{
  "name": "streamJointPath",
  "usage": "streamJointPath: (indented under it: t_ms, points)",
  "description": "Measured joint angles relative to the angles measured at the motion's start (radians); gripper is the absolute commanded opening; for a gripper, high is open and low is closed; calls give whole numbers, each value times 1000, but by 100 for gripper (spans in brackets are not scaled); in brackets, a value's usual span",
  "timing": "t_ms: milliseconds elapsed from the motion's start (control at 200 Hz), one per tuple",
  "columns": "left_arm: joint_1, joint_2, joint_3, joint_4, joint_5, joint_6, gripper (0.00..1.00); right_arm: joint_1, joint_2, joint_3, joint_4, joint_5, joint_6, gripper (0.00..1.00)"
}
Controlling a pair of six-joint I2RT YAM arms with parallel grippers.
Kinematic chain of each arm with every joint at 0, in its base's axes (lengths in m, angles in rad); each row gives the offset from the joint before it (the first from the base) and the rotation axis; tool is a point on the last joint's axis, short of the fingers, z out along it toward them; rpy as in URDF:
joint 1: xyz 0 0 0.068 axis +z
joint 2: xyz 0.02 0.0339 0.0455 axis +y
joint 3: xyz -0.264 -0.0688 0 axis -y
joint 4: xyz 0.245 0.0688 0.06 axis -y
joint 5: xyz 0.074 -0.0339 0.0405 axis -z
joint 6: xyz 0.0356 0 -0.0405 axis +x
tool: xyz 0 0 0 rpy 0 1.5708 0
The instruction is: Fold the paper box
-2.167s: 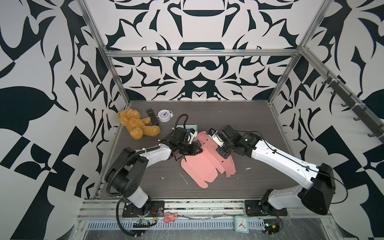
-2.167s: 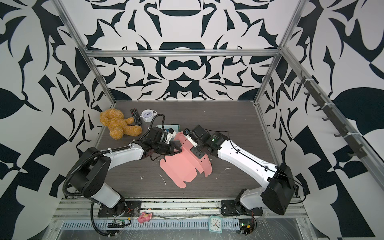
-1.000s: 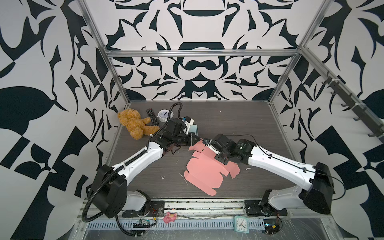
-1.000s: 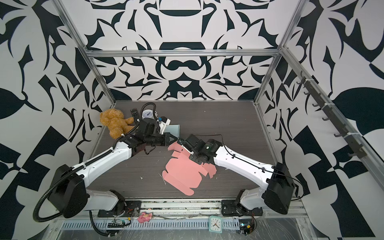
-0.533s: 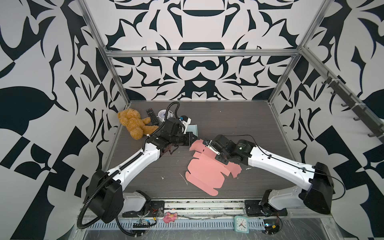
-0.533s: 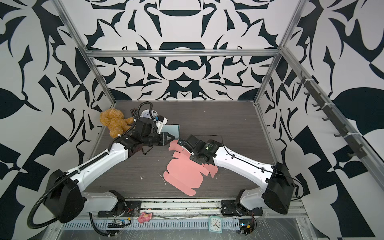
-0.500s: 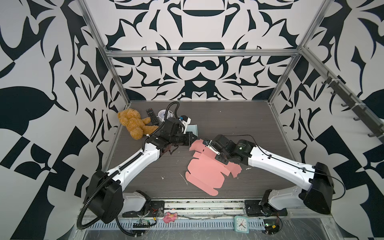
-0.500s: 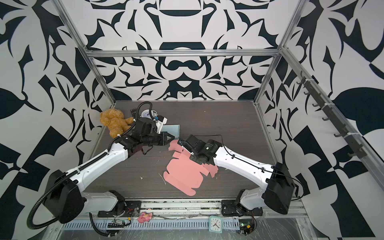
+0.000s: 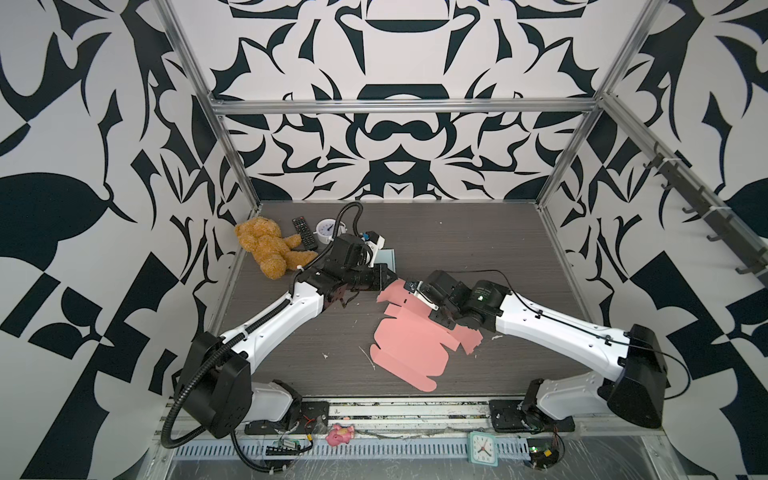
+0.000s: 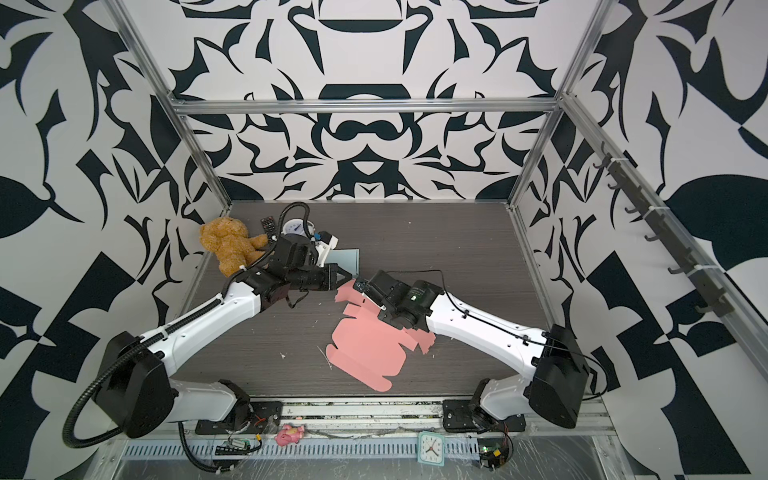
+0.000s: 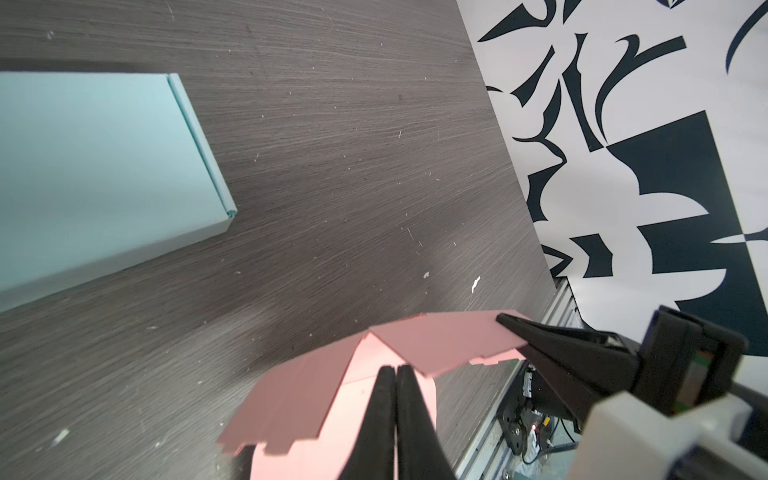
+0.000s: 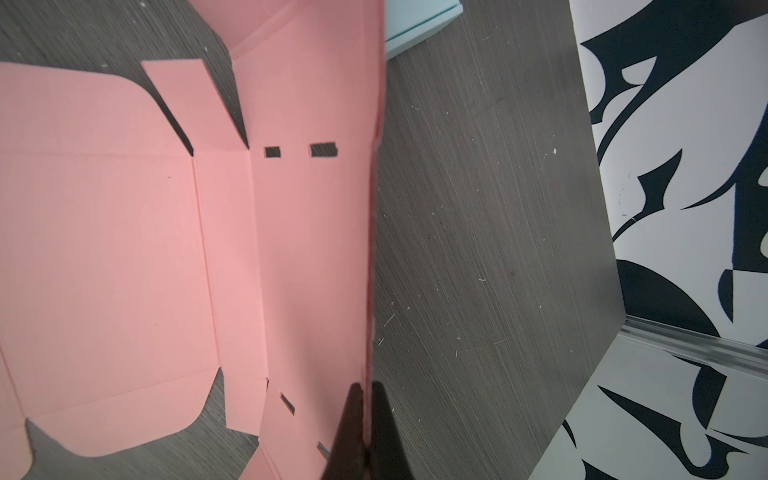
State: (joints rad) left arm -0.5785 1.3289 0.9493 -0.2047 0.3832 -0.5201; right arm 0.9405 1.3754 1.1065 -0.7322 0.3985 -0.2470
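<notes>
The paper box (image 9: 409, 345) (image 10: 365, 345) is a pink unfolded sheet lying mid-table, toward the front. Its far panel is bent up off the wood. My right gripper (image 9: 410, 286) (image 12: 365, 388) is shut on that raised panel's edge; the right wrist view shows the flat panels and slots (image 12: 124, 249) beside the pinched edge. My left gripper (image 9: 393, 277) (image 11: 395, 370) is shut with nothing visibly between its fingers. Its tips sit at the sheet's far corner, against the crease of the lifted flap (image 11: 436, 336). A right finger (image 11: 561, 349) clamps that flap close by.
A flat teal box (image 9: 384, 259) (image 11: 95, 166) lies just behind the left gripper. A teddy bear (image 9: 266, 249), a remote (image 9: 304, 239) and a white clock (image 9: 328, 230) sit at the back left. A small clock (image 9: 483, 448) and a pink toy (image 9: 338, 436) rest on the front rail.
The left arm has lifted off the table and reached toward the sheet's far corner. The right gripper has turned the pink sheet slightly. Little has moved over the last half second.
</notes>
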Motion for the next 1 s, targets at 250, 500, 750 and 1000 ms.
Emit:
streamJointPath:
  t_ms: [250,500,750,1000]
  points:
    - [0,-13,-45,3,-2,-5,7,4,-5,-5,5,3,0,0]
    - [13,69,-34,28,-10,-3,5,25,-24,-21,10,3,0,0]
    - [22,109,5,51,5,-3,5,37,-29,-35,19,16,0,0]
    - [23,-10,-43,39,16,4,7,39,-29,-37,20,46,-3,0]
